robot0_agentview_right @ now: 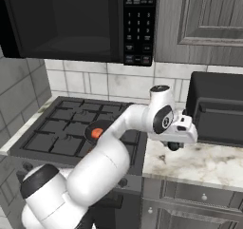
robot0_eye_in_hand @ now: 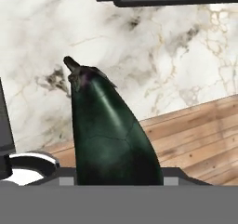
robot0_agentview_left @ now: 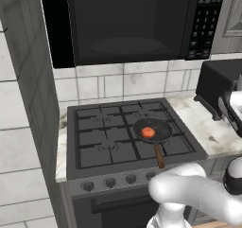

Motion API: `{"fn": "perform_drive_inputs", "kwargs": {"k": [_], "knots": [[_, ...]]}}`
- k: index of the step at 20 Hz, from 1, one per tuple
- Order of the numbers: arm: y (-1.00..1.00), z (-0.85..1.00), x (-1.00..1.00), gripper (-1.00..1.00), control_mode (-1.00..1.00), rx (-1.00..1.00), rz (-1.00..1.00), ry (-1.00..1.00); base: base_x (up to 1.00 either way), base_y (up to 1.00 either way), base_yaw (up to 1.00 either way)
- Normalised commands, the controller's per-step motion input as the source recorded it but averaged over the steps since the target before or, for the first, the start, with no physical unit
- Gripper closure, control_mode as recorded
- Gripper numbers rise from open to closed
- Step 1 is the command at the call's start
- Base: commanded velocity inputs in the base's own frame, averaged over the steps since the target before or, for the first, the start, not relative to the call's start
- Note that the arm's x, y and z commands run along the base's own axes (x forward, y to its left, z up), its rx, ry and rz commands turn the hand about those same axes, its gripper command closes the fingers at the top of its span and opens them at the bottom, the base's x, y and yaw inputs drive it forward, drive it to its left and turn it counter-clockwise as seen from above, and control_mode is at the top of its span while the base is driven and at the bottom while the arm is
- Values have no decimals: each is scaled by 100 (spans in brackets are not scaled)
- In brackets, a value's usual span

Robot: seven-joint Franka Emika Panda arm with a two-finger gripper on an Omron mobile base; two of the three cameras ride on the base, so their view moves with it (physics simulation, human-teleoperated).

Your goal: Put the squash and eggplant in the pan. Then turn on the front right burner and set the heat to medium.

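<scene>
One eggplant (robot0_eye_in_hand: 109,135), dark green-purple with its stem end pointing away from the hand, sits clamped in the claw (robot0_agentview_right: 174,145), held above the marble worktop (robot0_agentview_right: 209,161) to the right of the stove (robot0_agentview_left: 127,132). One pan (robot0_agentview_left: 158,131) rests on the front right burner (robot0_agentview_left: 176,144) (wooden handle toward the knobs) with one orange-red squash (robot0_agentview_left: 148,133) inside it. Four burners lie under the black grate, one microwave (robot0_agentview_left: 127,21) hangs above, and four knobs (robot0_agentview_left: 110,182) show along the front.
</scene>
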Motion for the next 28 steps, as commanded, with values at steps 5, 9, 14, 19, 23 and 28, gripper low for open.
{"fn": "perform_drive_inputs", "kwargs": {"k": [5, 9, 14, 19, 23, 28], "knots": [[84, 42, 1, 100, -100, -1, 0, 0, 0, 0, 0], [77, 8, 4, 100, -100, 0, 0, -11, 0, 0, 0], [65, 0, 2, 100, -100, 2, 0, -27, 0, 0, 0], [60, 0, 13, 100, -100, 9, 2, -33, 0, 0, 0], [57, 12, 11, 100, -100, 6, 2, -23, 0, 0, 0], [45, 30, 0, 100, -100, 1, 3, -1, 0, 0, 0]]}}
